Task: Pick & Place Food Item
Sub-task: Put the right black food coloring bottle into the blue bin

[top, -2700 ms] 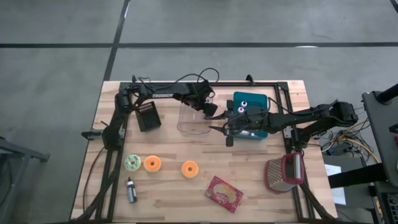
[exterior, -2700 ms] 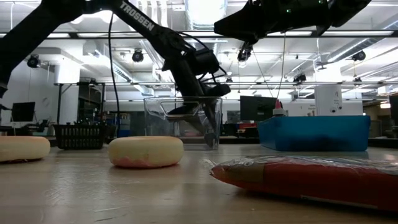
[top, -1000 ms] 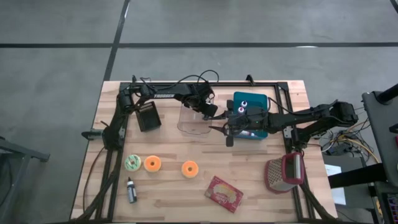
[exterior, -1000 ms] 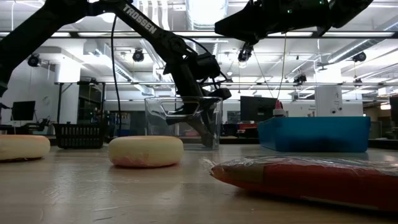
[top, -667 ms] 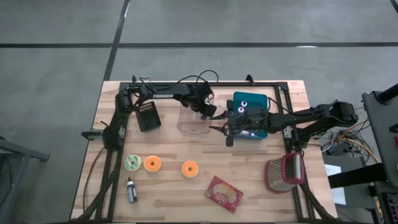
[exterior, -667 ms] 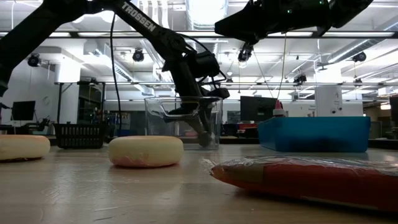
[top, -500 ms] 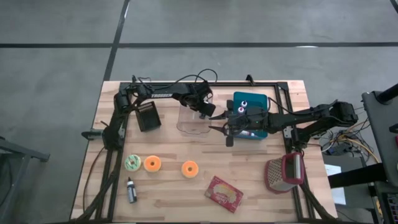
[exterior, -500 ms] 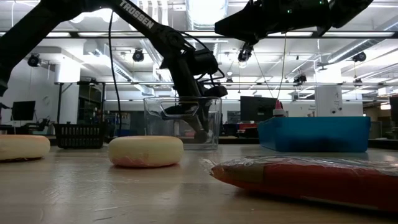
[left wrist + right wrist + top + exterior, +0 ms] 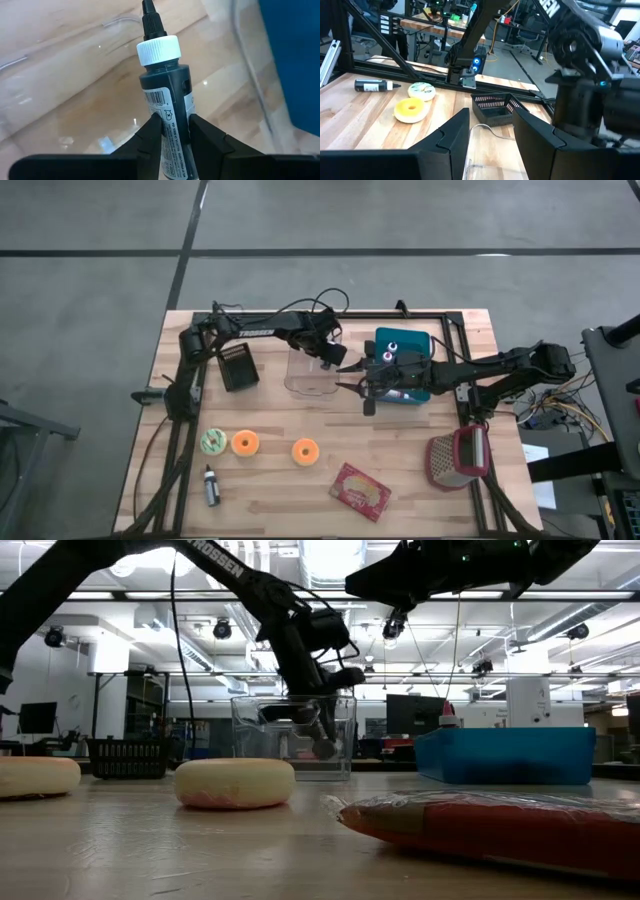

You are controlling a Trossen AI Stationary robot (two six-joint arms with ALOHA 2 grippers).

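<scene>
Left hand (image 9: 174, 131) clamped on a dark squeeze bottle (image 9: 167, 95) with a white collar and black nozzle, fingers (image 9: 150, 137) pressing both sides of the labelled body. Held inside the clear plastic bin (image 9: 310, 375) near the middle of the desk's far edge, off the bin's floor, nozzle pointing away from the wrist. Right hand (image 9: 490, 129) raised above the desk (image 9: 400, 460) just beside the bin, next to the blue bin (image 9: 405, 345), fingers moderately parted with nothing between them. Three doughnuts (image 9: 245, 443) and a second small bottle (image 9: 211, 485) near the left front corner.
</scene>
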